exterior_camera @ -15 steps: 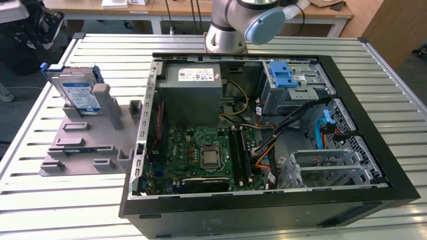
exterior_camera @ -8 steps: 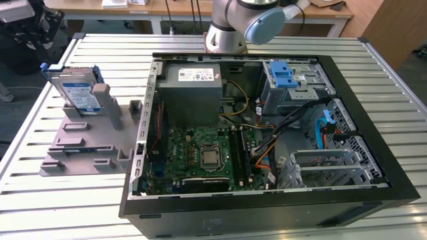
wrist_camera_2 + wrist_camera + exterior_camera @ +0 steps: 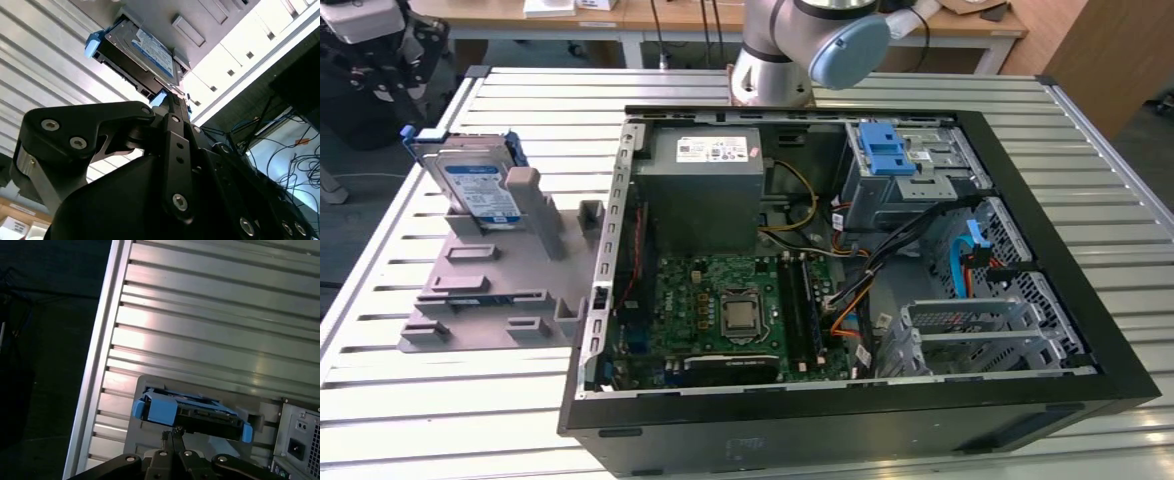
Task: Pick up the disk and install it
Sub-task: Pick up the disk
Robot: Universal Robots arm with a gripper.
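Fingers [image 3: 176, 440] pinched together, empty, tips just beside the disk [image 3: 200, 417].

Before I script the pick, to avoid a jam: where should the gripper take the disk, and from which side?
Probably from above, pinching the disk across its flat faces near the top edge. It stands on edge in the grey stand, so only its upper part is free.

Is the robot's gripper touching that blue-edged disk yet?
Apart. In the exterior view the disk stands upright in its grey holder with nothing gripping it; the gripper merely lines up with it in the first wrist view.
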